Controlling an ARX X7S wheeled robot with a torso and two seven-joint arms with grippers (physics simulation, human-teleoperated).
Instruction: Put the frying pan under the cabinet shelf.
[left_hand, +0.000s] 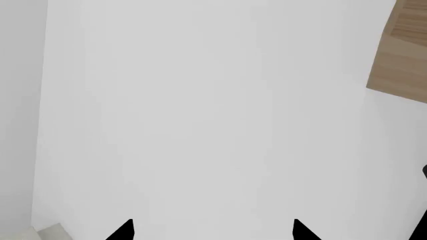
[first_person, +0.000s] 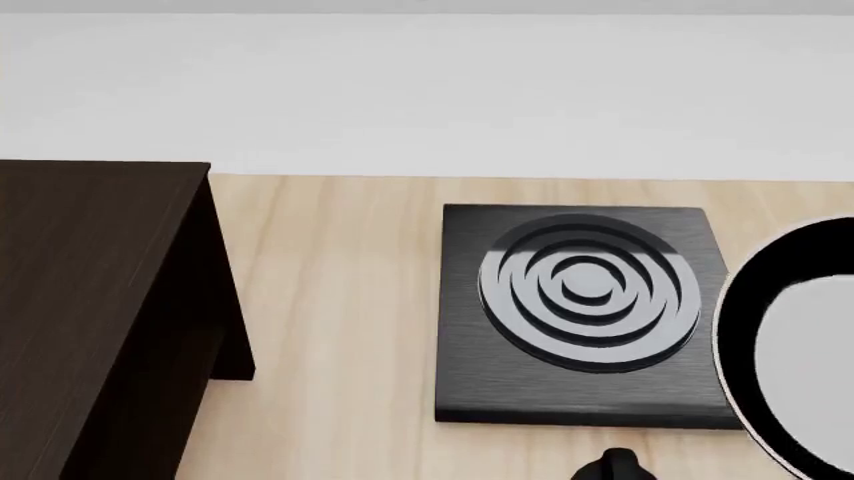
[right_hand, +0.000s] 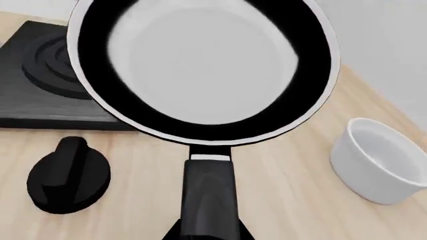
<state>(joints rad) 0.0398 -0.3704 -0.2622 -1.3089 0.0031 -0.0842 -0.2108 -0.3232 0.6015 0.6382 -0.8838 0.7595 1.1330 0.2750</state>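
Frying pan, left wrist view: not in sight; only pale wall, a wedge of wooden tabletop (left_hand: 400, 55) and two dark fingertips (left_hand: 123, 231) of the left gripper (left_hand: 212, 231), spread apart with nothing between them. That arm seems parked out of the way.

Frying pan, head view: frying pan (first_person: 801, 345) enters at the right edge, its rim overlapping the near right corner of the burner plate (first_person: 581, 315). Whether it is lifted or resting cannot be told here.

Cabinet shelf, head view: cabinet shelf (first_person: 100, 300) stands at the left, well apart from the pan, with bare table (first_person: 340, 330) and the burner plate between them. The pan likely has to cross that stretch.

Frying pan, right wrist view: handle (right_hand: 209, 197) runs straight toward the camera, which suggests the right gripper holds its end; the fingertips show at the bottom edge, closed on either side of it.

Neighbours, right wrist view: black knob (right_hand: 69, 175) and white bowl (right_hand: 380, 162) flank the handle, both clear of it.
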